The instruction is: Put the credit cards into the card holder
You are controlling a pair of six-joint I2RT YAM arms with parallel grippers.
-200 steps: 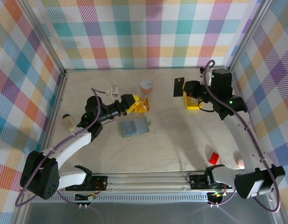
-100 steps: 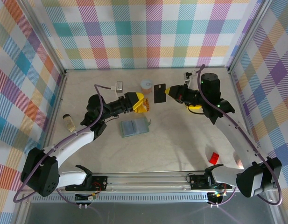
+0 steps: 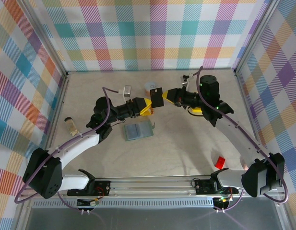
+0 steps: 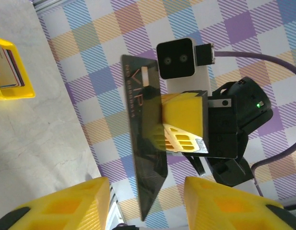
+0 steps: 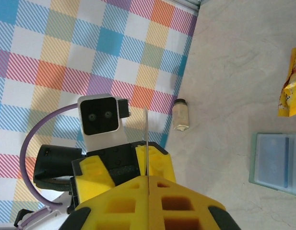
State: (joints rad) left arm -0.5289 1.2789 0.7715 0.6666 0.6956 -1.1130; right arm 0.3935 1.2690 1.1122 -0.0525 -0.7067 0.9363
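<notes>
Handover in mid-air above the table point(image 3: 186, 143), seen from above just behind the card holder point(image 3: 138, 130). The right gripper point(image 5: 148, 184) was clamped flat on one end of a dark credit card point(image 4: 144, 143), holding it edge-on and upright so that the free end stuck well out past its pads. The left gripper point(image 4: 147, 194) faced it head-on, jaws spread to either side of that free end; in the left wrist view a clear gap stood between each yellow finger and the card, so no grip on that side yet. My reading is that the card was presented this way so the left arm could take it by the far end and be better placed for the slot. The card holder lay opened flat on the table, near the left arm and below the two grippers, with no card to be seen in it yet. Further credit cards point(image 4: 11, 72) stood in the yellow tray point(image 4: 11, 92) on the right arm's side, so I judged the task not yet done. A snack packet point(image 5: 291, 86) lay close to the holder. Risk noted: if the right jaws release before the left ones close, the card drops.
</notes>
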